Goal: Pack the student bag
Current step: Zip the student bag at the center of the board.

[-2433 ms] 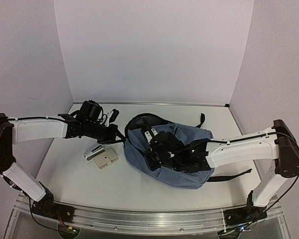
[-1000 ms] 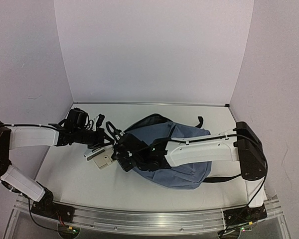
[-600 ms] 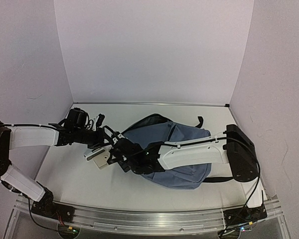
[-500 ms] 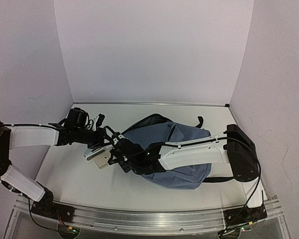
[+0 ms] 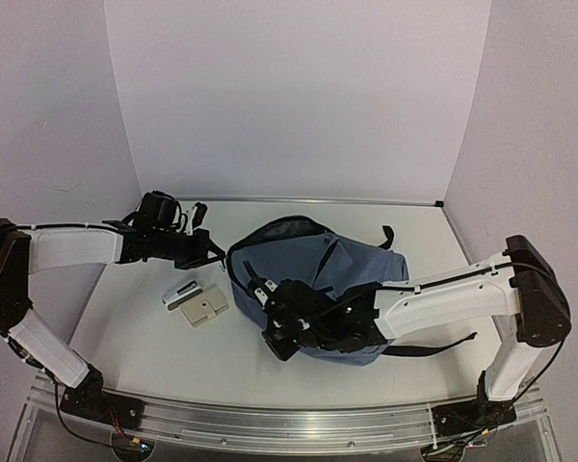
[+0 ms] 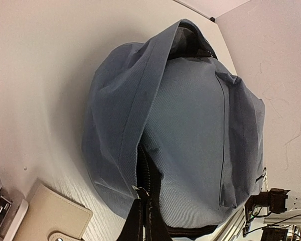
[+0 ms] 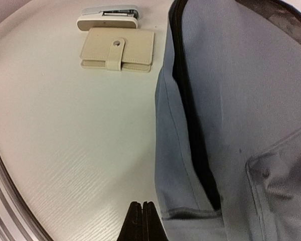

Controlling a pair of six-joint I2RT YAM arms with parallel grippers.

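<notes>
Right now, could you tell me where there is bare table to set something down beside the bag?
The widest bare table lies near left, between the wallet and the front rail. A narrower strip runs between the student bag and the back wall. Crowded: the wallet, stapler, left tool and bag mouth sit close together.

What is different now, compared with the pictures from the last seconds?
The right gripper, which had reached across the bag toward the wallet, drew back to the bag's near edge, shut. The left gripper shifted slightly, pinching the bag's zipper edge. Wallet and stapler stayed put.
</notes>
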